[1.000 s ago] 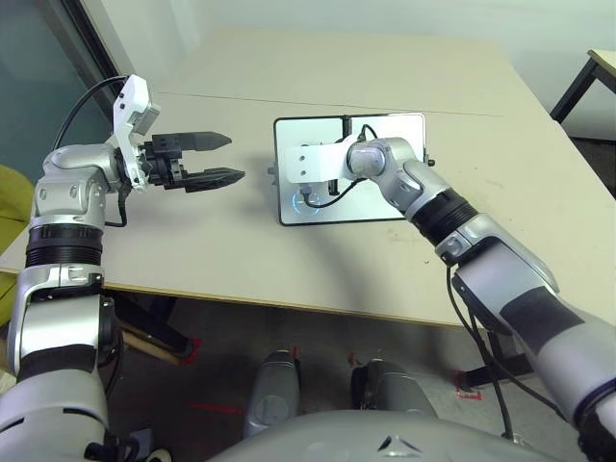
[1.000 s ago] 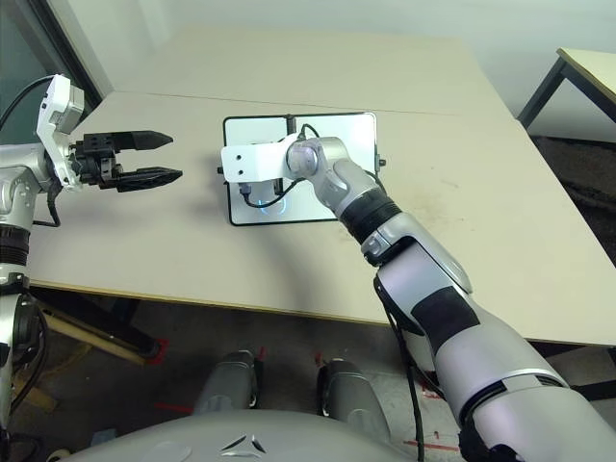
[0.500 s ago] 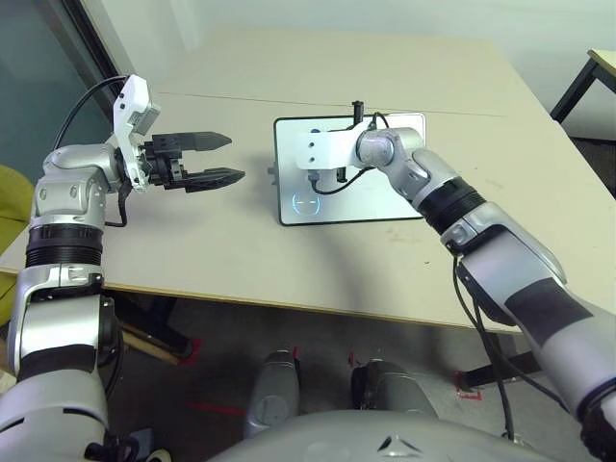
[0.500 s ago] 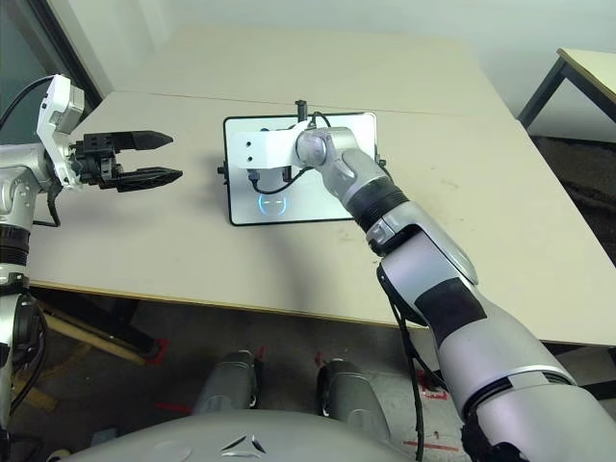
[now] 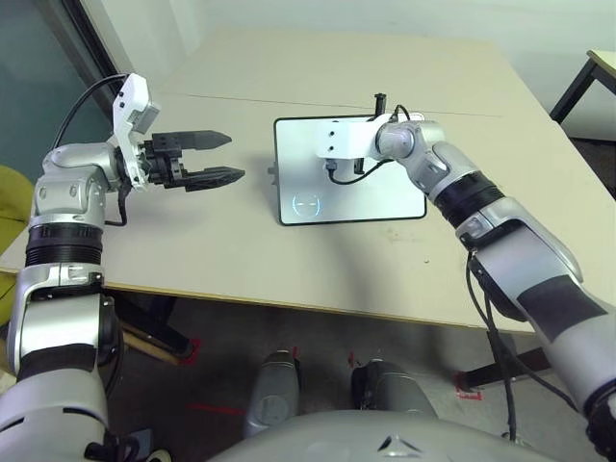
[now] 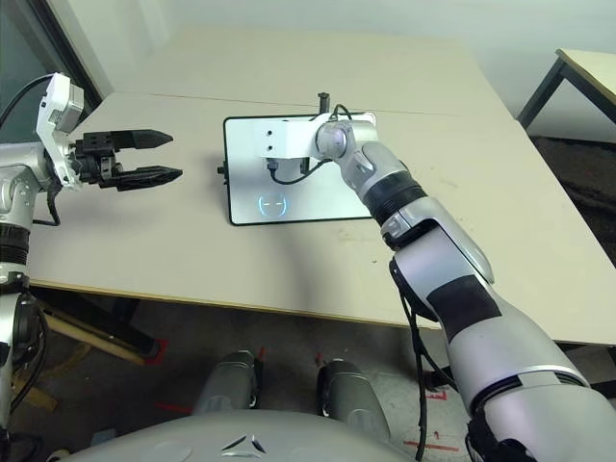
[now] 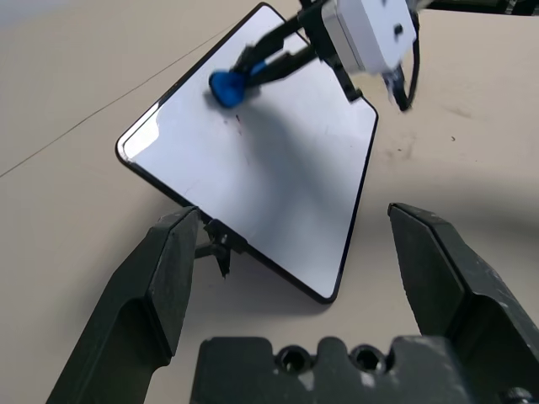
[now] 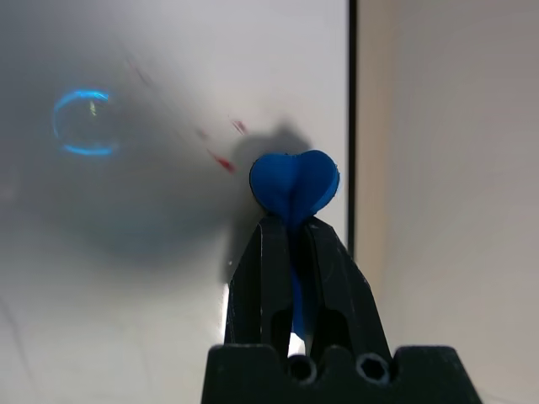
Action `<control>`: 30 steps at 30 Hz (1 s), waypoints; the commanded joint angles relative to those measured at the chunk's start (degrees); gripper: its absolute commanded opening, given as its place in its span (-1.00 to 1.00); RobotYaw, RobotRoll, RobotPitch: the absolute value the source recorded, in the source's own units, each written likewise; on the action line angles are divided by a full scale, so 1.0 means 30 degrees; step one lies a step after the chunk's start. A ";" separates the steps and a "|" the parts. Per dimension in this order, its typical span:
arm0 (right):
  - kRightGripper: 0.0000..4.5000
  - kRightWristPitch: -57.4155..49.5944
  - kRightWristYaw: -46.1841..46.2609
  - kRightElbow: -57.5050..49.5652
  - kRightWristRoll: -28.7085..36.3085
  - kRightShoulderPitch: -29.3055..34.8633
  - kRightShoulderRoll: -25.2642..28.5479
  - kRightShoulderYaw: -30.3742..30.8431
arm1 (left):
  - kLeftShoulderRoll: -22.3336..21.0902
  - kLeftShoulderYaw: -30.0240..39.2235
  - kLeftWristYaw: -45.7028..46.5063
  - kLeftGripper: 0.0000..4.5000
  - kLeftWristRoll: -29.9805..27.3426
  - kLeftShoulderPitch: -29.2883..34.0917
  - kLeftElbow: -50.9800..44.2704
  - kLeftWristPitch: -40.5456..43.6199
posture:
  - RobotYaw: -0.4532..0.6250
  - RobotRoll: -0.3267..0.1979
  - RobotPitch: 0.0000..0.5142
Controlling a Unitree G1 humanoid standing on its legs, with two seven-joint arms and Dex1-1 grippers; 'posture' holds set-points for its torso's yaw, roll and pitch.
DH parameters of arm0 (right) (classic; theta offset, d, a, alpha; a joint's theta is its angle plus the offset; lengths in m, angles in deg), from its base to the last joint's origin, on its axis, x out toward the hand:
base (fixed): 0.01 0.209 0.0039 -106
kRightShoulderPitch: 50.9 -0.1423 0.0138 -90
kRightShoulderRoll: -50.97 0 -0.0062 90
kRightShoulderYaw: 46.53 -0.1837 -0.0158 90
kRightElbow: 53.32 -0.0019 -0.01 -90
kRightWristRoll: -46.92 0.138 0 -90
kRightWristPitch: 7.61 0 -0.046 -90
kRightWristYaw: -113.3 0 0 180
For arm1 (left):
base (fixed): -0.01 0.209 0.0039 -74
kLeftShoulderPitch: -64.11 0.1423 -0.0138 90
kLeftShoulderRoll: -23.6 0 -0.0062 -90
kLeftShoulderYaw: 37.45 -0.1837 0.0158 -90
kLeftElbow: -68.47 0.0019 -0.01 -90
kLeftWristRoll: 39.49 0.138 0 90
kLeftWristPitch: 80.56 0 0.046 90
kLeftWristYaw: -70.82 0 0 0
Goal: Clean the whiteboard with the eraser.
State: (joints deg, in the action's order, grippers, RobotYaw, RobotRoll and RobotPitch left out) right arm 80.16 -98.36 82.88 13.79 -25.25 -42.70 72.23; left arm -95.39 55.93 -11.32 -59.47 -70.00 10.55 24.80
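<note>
Right wrist view: eraser [image 8: 294, 185] pinched between the black fingers [image 8: 263, 278] of the right gripper [image 8: 291, 240], blue tip squashed against the whiteboard [image 8: 152, 252], close to the black frame edge. Right jaws closed tight on the eraser. Faint red smears [image 8: 224, 163] just beside the blue tip, with a round blue logo [image 8: 84, 124] farther off on the glossy surface.

From the head camera: whiteboard [image 5: 371, 197] propped up on the beige table [image 5: 462, 87], roughly mid-table, tilted slightly. Right gripper reaching across the board's far side from the right, white wrist module [image 5: 346, 141] over the board's upper part, silver forearm [image 5: 452, 183] crossing its right corner. Round logo [image 5: 306, 204] near the board's near left corner.

Left gripper [image 5: 219, 157] held in the air to the left of the board, well apart from it, pointing toward it, jaws spread partly with nothing between them. Left wrist view: both black fingers [image 7: 152, 286] framing the board [image 7: 286, 194], eraser [image 7: 226, 85] and right fingers at the board's far edge.
</note>
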 commanded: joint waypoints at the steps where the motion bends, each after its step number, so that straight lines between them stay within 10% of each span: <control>1: -0.99 -0.0119 -0.0502 -0.0514 -0.0093 0.0561 -0.0418 0.0506 | 0.0077 -0.0113 -0.0026 1.00 0.0165 -0.0151 -0.0047 -0.0105 | 0.31 0.25 -1.00; 30: -0.99 0.0334 0.1289 0.1174 -0.0254 -0.0412 -0.1029 0.0316 | 0.0085 0.0018 0.0164 1.00 0.0067 0.0095 -0.0196 -0.0135 | 0.33 0.25 -1.00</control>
State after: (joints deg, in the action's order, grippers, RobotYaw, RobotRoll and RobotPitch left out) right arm 81.42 -95.13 84.52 12.68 -25.68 -46.05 74.11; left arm -95.38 55.94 -10.94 -59.49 -69.98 10.53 24.79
